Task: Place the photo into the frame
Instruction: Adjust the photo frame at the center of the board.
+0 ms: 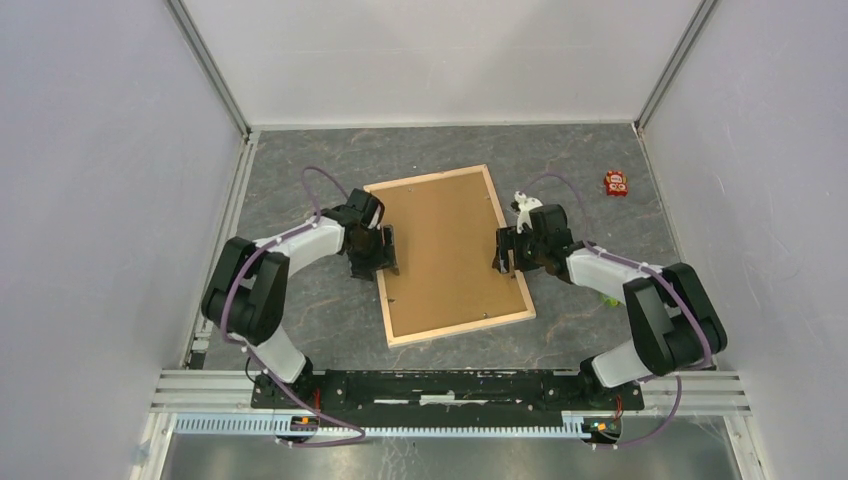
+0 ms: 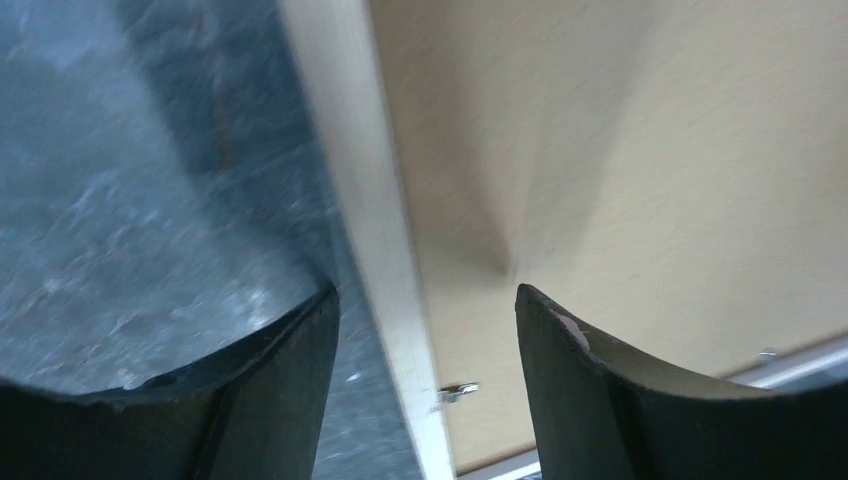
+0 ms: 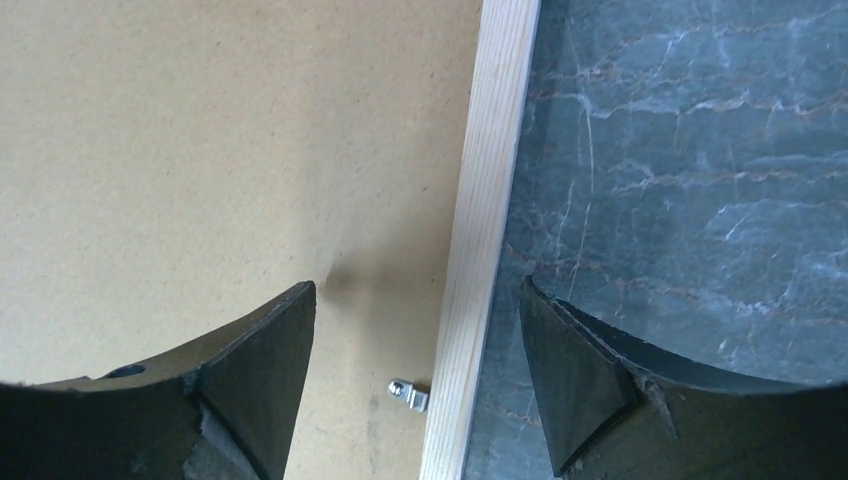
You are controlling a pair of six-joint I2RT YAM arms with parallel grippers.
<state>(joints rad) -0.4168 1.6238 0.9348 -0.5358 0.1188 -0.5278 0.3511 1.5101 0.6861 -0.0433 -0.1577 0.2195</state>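
The pale wooden frame (image 1: 461,328) lies back-side up in the middle of the table, with the brown backing board (image 1: 447,250) sitting inside its rails. No photo shows in any view. My left gripper (image 1: 375,262) is open over the frame's left rail (image 2: 370,200), one finger over the table and the other over the board (image 2: 620,150). My right gripper (image 1: 505,255) is open over the right rail (image 3: 490,200) in the same way. A small metal clip shows by each rail, in the left wrist view (image 2: 458,392) and in the right wrist view (image 3: 410,394).
A small red object (image 1: 616,183) lies at the back right of the grey mat. Something small and green (image 1: 608,300) shows under the right arm. White walls enclose the table on the left, back and right.
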